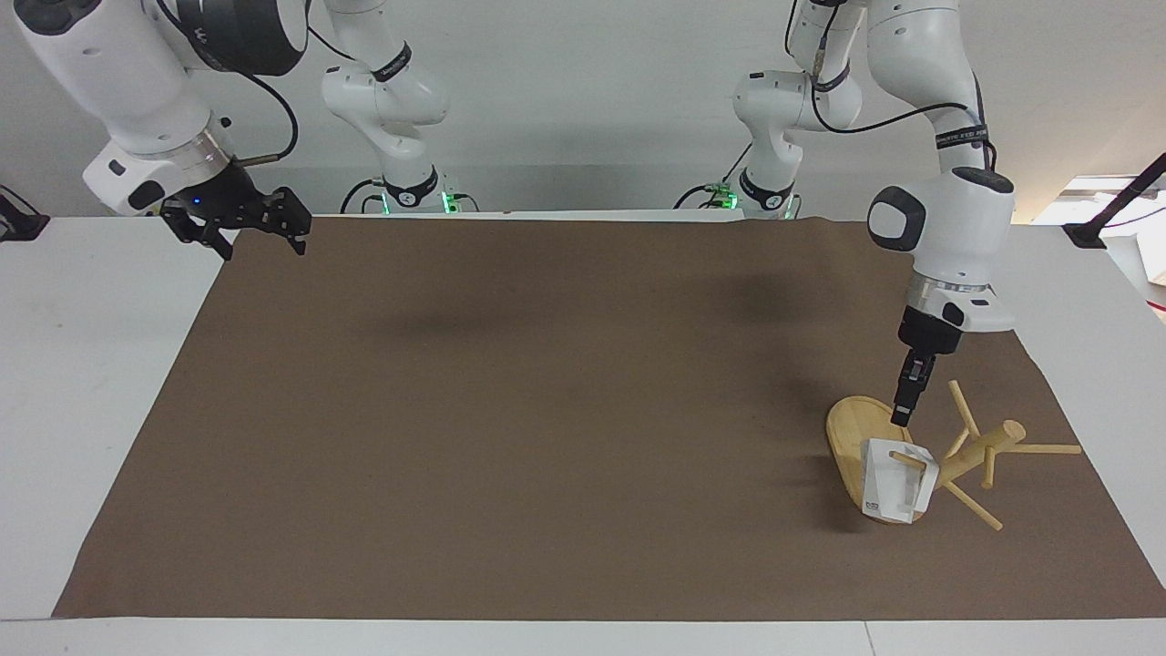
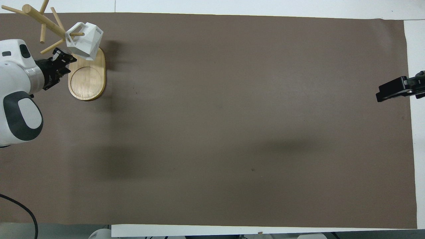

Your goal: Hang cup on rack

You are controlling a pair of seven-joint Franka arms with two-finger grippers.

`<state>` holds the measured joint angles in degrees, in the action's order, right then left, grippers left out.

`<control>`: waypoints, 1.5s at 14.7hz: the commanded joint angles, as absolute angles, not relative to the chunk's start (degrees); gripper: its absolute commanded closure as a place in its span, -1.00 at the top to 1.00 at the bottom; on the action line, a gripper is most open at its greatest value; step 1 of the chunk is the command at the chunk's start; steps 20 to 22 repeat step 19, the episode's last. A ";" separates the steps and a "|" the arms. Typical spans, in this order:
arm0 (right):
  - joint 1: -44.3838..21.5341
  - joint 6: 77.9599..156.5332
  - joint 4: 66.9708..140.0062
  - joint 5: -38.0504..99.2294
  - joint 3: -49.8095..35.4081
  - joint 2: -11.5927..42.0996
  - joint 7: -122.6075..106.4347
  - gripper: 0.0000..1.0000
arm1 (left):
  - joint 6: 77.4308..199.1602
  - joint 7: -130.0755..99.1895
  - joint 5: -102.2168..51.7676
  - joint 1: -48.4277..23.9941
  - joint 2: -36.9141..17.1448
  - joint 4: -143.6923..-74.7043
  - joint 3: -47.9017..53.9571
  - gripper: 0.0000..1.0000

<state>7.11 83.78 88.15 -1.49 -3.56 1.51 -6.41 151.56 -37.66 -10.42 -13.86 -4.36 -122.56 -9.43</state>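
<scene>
Facing view: cup [image 1: 897,481] hangs on rack [image 1: 966,453] peg; left end effector [image 1: 902,417] empty beside it.

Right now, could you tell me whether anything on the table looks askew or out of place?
Nothing stands out. The cup hangs tilted on a peg of the rack, over its base, as a hung cup would. The left gripper is clear of it; the right gripper is moving up and away.
</scene>
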 commanded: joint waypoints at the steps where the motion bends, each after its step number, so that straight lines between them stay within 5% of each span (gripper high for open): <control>1: 7.21 82.62 85.96 -3.34 -4.13 2.64 -4.83 1.00 | 136.47 -35.86 -1.89 -13.18 3.14 -122.79 -9.32 1.00; 7: 7.47 80.77 84.47 -4.13 -4.04 2.72 -5.01 1.00 | 94.01 -5.77 9.23 -11.96 6.33 -105.32 -9.32 1.00; 15: 6.85 75.32 75.76 -5.62 -4.04 6.77 -5.36 1.00 | 85.27 -0.26 -0.09 -8.26 -2.09 -87.57 -9.23 1.00; 22: 6.85 77.52 78.21 -5.45 -4.13 5.98 -5.36 1.00 | 84.64 0.17 -0.26 -8.00 -2.37 -86.66 -9.32 1.00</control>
